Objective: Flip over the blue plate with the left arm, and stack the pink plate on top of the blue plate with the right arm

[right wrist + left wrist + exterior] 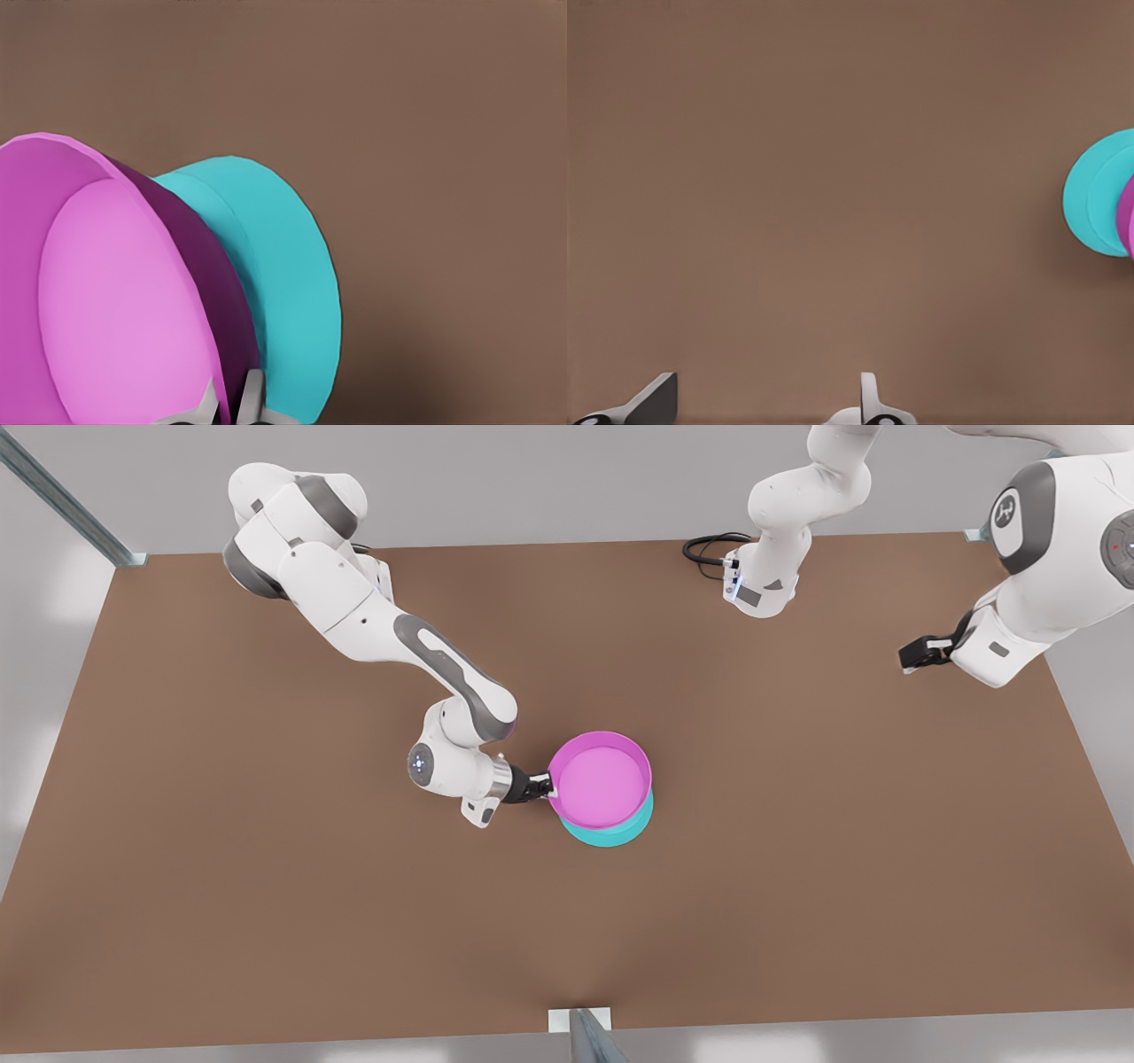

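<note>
I see right pincer [551, 785] clamped on pink plate [600, 778] rim atop blue plate [611, 833], frame center; left pincer [905, 657] released, upper right.

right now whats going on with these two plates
The right gripper is shut on the rim of the pink plate, holding it right side up on top of the blue plate. The blue plate lies upside down on the table. The left gripper waits open above the table's edge, at the front view's right.
</note>
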Controlling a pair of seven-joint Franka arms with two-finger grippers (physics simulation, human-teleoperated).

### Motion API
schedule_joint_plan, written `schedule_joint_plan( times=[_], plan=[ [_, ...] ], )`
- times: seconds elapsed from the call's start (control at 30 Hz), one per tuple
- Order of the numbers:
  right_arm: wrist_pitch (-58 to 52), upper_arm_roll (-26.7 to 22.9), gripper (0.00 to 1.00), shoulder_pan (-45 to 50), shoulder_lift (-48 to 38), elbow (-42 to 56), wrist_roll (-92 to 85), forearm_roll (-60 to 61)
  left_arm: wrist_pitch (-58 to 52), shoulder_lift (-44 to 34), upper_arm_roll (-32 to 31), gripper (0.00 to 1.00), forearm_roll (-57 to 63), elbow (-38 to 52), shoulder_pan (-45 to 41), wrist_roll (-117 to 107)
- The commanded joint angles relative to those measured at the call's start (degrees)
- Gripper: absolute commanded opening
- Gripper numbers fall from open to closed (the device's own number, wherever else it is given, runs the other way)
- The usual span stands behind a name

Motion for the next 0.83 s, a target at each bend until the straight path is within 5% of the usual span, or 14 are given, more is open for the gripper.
schedule_joint_plan(
  times=[0.0, 0.03, 0.33, 0.43, 0.53, 0.63, 0.7, 0.8],
  plan=[
    [0.17, 0.07, 0.21, 0.03, -0.06, 0.17, 2.61, -0.24, -0.03, -0.05, -0.15, 1.0, 0.03, 0.07, -0.21, 2.83],
    [0.17, -0.02, 1.0, -0.06, -0.06, 0.17, 2.52, -0.33, -0.03, -0.05, -0.15, 1.0, 0.03, 0.07, -0.21, 2.83],
    [-6.33, -2.47, 1.0, -1.55, -2.17, 7.02, 2.87, -4.1, -0.03, 0.3, -0.15, 1.0, -0.06, 0.95, -0.12, 2.83],
    [-39.95, -12.05, 1.0, -3.49, -5.51, 26.16, 5.85, -21.75, -0.11, 0.3, 0.02, 1.0, -3.05, 1.65, 0.14, 3.01],
    [-66.71, -16.54, 1.0, -3.22, -6.04, 42.27, 7.88, -40.66, -0.2, 0.21, 0.02, 1.0, -3.13, 1.82, 0.14, 2.92],
    [-69.61, -23.64, 1.0, -4.54, -15.43, 39.38, 3.57, -51.75, -0.2, 0.21, 0.02, 1.0, -3.13, 1.82, 0.14, 2.92],
    [-60.58, -25.42, 1.0, -9.81, -31.69, 16.81, 9.28, -43.49, -0.2, 0.21, -0.15, 1.0, -3.05, 1.82, 0.05, 2.92],
    [-59.07, -25.5, 1.0, -9.91, -30.74, 16.34, 9.37, -42.7, -0.2, 0.3, -0.24, 1.0, -3.13, 1.82, 0.05, 2.92]
  ],
)
